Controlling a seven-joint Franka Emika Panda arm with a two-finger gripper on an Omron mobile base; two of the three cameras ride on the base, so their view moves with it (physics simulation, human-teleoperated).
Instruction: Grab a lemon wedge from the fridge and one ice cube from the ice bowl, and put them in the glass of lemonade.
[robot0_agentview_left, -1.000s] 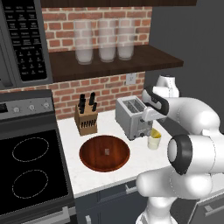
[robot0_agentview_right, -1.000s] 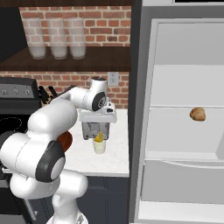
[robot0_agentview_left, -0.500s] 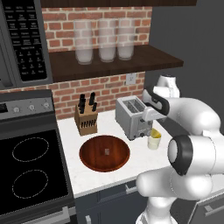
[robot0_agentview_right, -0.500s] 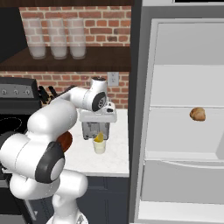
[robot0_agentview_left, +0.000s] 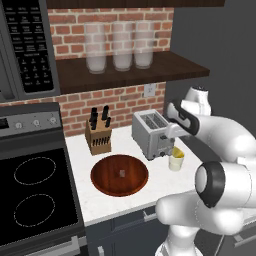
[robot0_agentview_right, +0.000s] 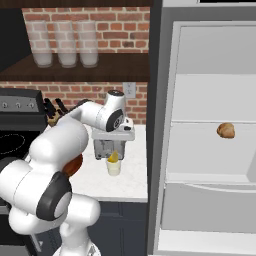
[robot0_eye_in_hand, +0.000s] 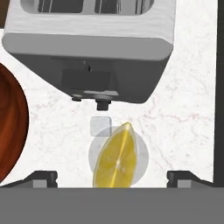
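Observation:
The glass of lemonade stands on the white counter in front of the toaster. A yellow lemon wedge sits in it. My gripper hangs straight above the glass, open, with nothing between its fingers. A small translucent cube shows at the glass's rim; I cannot tell whether it is inside or beside the glass. The ice bowl lies left of the glass with one ice cube in it. The fridge stands open on the right.
The silver toaster stands just behind the glass. A knife block is at the back left, the stove further left. A brown roundish lump lies on a fridge shelf. Frosted jars line the wall shelf.

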